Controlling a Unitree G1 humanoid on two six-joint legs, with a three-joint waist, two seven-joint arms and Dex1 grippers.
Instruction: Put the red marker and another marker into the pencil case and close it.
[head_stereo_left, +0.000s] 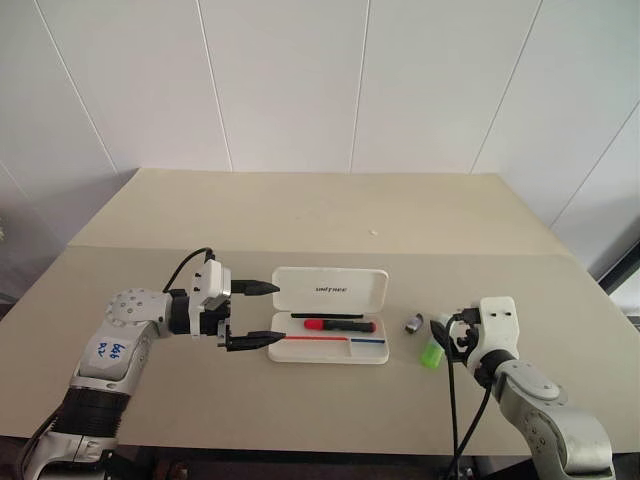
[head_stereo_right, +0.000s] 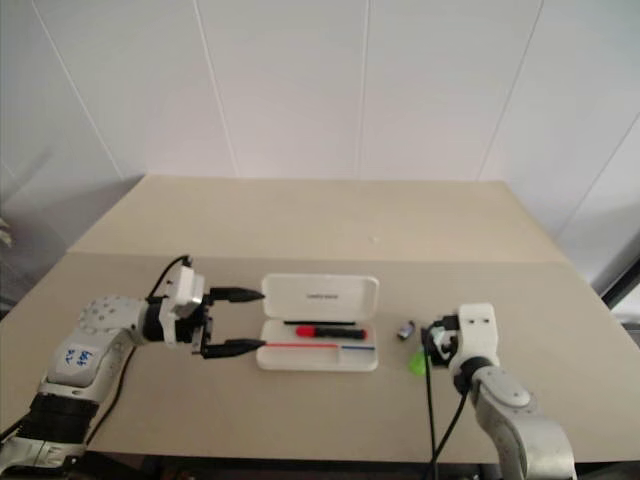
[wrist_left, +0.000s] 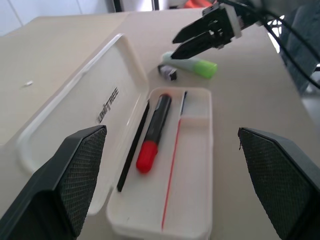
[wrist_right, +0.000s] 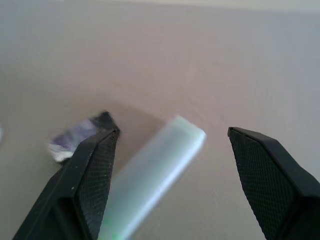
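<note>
Green marker (wrist_right: 150, 175) between open right end effector (wrist_right: 170, 185) fingers

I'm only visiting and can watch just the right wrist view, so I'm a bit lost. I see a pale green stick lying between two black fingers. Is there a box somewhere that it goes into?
Observer: Yes. A flat white hard plastic pencil case lies open on the beige table, to the robot's left of that short light green marker.
Operator: Is anything in it yet?
Observer: A slim red-capped marker with a black barrel lies in its tray.
Operator: What is the other arm doing?
Observer: The left gripper hovers open at the case's left end, holding nothing.
</note>
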